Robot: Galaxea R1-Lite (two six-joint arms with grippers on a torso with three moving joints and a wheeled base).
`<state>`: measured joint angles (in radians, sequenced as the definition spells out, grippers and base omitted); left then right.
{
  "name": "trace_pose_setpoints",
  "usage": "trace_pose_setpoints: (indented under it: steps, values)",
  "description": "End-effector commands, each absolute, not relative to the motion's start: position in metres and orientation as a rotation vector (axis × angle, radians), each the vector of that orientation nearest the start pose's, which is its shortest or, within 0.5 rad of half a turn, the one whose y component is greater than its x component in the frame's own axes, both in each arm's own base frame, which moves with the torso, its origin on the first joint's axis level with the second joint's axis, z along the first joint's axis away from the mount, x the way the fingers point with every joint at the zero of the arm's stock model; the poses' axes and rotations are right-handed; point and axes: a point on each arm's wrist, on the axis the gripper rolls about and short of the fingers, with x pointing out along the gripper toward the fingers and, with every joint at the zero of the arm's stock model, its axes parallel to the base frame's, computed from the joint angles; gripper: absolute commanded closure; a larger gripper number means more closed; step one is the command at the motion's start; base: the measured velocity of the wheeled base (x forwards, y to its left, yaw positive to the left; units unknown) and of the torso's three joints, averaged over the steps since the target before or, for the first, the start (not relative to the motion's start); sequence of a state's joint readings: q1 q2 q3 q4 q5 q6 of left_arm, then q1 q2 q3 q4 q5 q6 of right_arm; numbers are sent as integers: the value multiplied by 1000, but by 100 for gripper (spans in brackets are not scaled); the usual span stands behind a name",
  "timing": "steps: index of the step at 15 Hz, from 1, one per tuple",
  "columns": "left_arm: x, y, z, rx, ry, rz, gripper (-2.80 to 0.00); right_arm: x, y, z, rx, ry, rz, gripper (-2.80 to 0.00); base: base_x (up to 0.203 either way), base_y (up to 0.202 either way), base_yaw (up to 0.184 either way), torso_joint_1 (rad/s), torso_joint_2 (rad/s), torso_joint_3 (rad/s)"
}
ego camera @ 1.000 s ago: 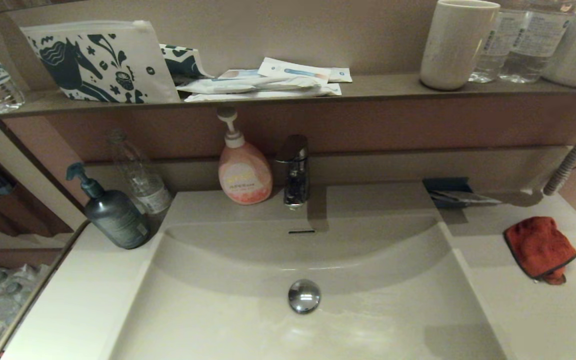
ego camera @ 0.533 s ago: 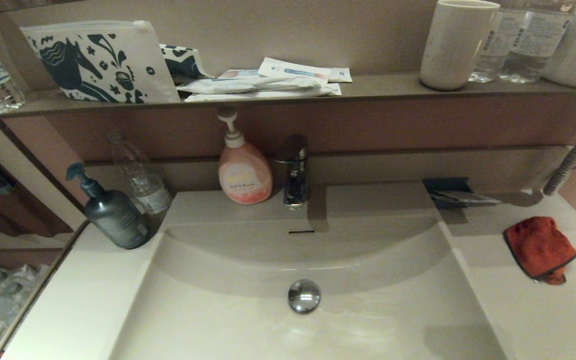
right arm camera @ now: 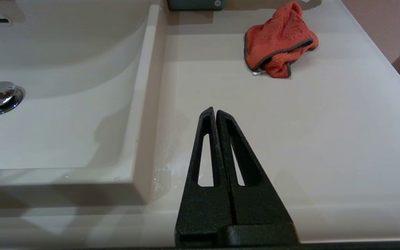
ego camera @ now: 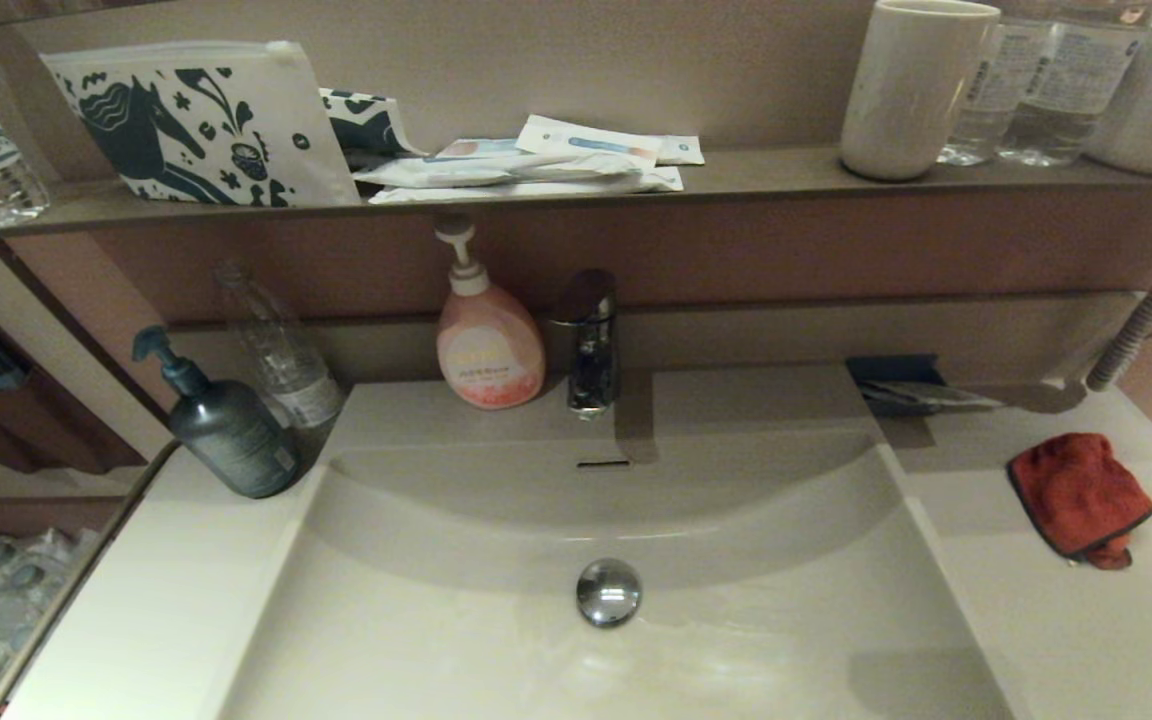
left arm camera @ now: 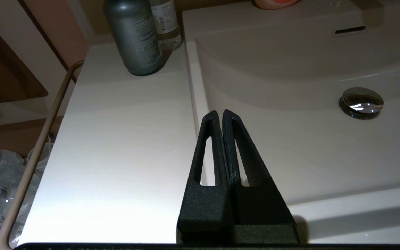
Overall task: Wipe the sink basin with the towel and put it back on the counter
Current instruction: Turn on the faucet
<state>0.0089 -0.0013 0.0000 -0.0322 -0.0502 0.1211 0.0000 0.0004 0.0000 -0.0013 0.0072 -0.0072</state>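
Red-orange towel (ego camera: 1079,493) lies crumpled on the bench (ego camera: 1056,620) to the right of the basin (ego camera: 736,640), near the back edge and just in front of a dark holder (ego camera: 896,385). Its grey stitched border faces the basin side.

Right claw (right arm camera: 215,111) hangs above the front part of the bench, beside the basin's right rim, with both fingers pressed together and nothing between them. The towel lies well ahead of it, toward the back wall and off to the outer side, and is not touching the claw.

Left claw (left arm camera: 219,113) hangs over the basin's left rim near the front, fingers likewise together and holding nothing. The towel is on the opposite side of the basin from it.

Chrome drain stopper (ego camera: 608,592) sits in the middle of the basin floor, with the overflow slot (ego camera: 603,464) on the curved back wall. A dark pump bottle (ego camera: 226,425) stands on the bench at rear left.
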Motion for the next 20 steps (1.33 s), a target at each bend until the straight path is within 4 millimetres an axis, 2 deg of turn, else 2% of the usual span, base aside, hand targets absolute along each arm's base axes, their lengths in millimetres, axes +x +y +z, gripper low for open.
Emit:
trace_pose_setpoints:
  steps: [1,7,10,14,20]
  values:
    - [-23,-1,80,124,-47,-42,0,-23,0,76,-8,-2,8,0,0,0,0,0,0,0]
    - [-31,-4,106,127,-51,-143,0,-23,0,76,-8,-2,8,0,0,0,0,0,0,0]
    - [-18,-5,132,117,28,-227,0,-23,0,76,-8,-2,8,0,0,0,0,0,0,0]
    - [17,-8,158,88,146,-365,0,-23,0,76,-8,-2,8,0,0,0,0,0,0,0]
    - [96,-9,174,73,172,-442,0,-23,0,76,-8,-2,8,0,0,0,0,0,0,0]
